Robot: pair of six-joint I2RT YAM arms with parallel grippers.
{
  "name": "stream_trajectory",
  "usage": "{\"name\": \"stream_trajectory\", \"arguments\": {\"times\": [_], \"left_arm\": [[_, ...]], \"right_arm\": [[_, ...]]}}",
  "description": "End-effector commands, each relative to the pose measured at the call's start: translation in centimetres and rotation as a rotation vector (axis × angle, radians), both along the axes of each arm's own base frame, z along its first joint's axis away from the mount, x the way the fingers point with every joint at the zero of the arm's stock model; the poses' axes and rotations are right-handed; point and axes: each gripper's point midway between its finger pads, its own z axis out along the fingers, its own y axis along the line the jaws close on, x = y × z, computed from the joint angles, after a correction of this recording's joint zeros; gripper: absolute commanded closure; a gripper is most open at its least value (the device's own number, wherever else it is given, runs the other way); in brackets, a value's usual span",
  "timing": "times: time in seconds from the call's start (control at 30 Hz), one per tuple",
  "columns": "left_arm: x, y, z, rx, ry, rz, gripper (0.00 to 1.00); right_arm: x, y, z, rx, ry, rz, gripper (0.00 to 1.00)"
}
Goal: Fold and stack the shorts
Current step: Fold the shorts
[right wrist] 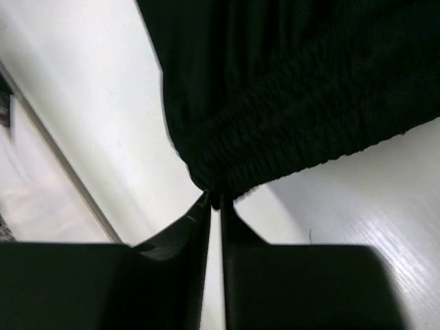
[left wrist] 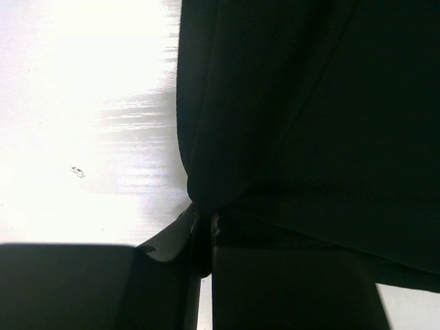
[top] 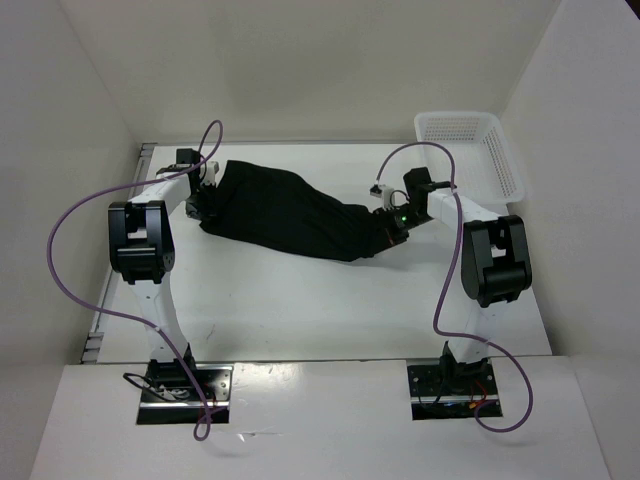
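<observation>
Black shorts [top: 290, 212] lie stretched across the table [top: 300, 310], from back left to mid right. Left jaws pinch the shorts' left end. Right jaws pinch the gathered waistband at the right end. White basket [top: 470, 140] sits in the back-right corner, apart from the shorts.

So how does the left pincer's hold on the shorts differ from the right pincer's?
The left pincer pinches smooth fabric at an edge of the shorts; the right pincer pinches the gathered waistband. From above, the left pincer sits farther back on the table than the right pincer. Both are shut on the shorts, which span between them.
</observation>
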Motion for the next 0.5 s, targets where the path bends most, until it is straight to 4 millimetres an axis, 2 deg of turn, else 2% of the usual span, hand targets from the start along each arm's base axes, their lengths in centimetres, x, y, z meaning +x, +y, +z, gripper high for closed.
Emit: {"name": "stream_trajectory", "arguments": {"times": [0.0,0.07,0.13,0.2,0.37,0.47], "left_arm": [[-5.6,2.1,-4.9,0.059,0.238,0.043,0.96],[-5.6,2.1,-4.9,0.059,0.239,0.043,0.94],[-5.8,2.1,-4.9,0.058,0.248,0.042,0.93],[-5.8,2.3,-4.9,0.067,0.249,0.045,0.91],[-6.6,2.2,-5.3,0.065,0.27,0.044,0.88],[-7.0,2.1,-5.2,0.064,0.279,0.043,0.88]], "right_arm": [[-0.5,-1.0,-2.2,-0.101,0.007,-0.045,0.83],[1.0,-1.4,-2.5,-0.14,0.009,-0.157,0.58],[1.6,-1.5,-2.5,-0.149,0.033,-0.213,0.35],[2.3,-0.9,-2.2,-0.118,0.045,-0.243,0.25],[1.8,1.9,-0.1,0.058,0.159,-0.267,0.19],[1.2,2.6,-0.2,0.107,0.272,-0.355,0.18]]}}
